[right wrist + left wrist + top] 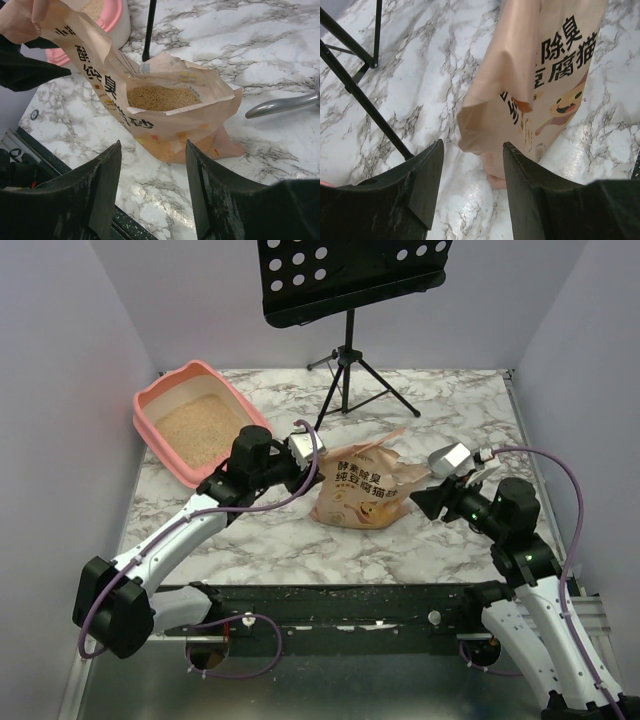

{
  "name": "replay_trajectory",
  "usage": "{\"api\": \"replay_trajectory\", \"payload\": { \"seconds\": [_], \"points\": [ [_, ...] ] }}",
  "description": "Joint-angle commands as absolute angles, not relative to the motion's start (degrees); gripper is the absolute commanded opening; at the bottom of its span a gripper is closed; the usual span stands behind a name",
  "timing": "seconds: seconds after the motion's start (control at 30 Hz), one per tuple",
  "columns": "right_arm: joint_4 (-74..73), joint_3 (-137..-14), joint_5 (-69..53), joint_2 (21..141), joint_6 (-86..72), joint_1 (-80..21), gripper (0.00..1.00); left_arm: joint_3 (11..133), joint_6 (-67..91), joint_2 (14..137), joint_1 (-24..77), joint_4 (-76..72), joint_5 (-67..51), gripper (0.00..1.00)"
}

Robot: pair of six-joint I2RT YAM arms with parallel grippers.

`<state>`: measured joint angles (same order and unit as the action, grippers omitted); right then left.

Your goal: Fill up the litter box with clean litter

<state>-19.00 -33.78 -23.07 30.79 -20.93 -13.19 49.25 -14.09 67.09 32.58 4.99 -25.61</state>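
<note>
The salmon-pink litter box (150,400) stands at the table's far left, with clean litter (198,428) spread over its floor. An orange-tan printed bag (365,490) sits mid-table with its top open, and more beige granules (160,97) show inside it. My left gripper (305,455) is at the bag's upper left corner. In the left wrist view its jaws (472,145) stand apart; the bag's (540,75) folded corner is just beyond the fingertips, not pinched. My right gripper (435,502) hovers right of the bag, open (153,142) and holding nothing.
A black music stand on a tripod (348,370) rises behind the bag, one leg (365,100) close to my left gripper. A grey metal handle (280,105) lies on the marble right of the bag. Pale grey walls close in both sides.
</note>
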Motion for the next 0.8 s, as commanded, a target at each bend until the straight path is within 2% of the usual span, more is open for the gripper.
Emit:
{"api": "replay_trajectory", "payload": {
  "seconds": [0.0, 0.4, 0.67, 0.77],
  "points": [
    [-17.32, -32.69, -25.22, 30.67, -20.74, -13.62, 0.62, 51.42, -12.23, 68.29, 29.98, -2.52, -36.81, 0.59],
    [-16.08, -31.29, -26.81, 31.29, -21.44, -13.62, 0.62, 47.29, 6.22, 74.43, 27.07, -27.14, -53.08, 0.59],
    [-16.52, -31.11, -26.54, 30.76, -21.62, -13.54, 0.62, 46.67, 14.5, 81.47, 27.07, -41.12, -55.02, 0.59],
    [-16.87, -31.11, -26.46, 30.41, -21.71, -13.62, 0.62, 46.93, 14.77, 82.61, 27.07, -43.15, -53.97, 0.55]
  ]
}}
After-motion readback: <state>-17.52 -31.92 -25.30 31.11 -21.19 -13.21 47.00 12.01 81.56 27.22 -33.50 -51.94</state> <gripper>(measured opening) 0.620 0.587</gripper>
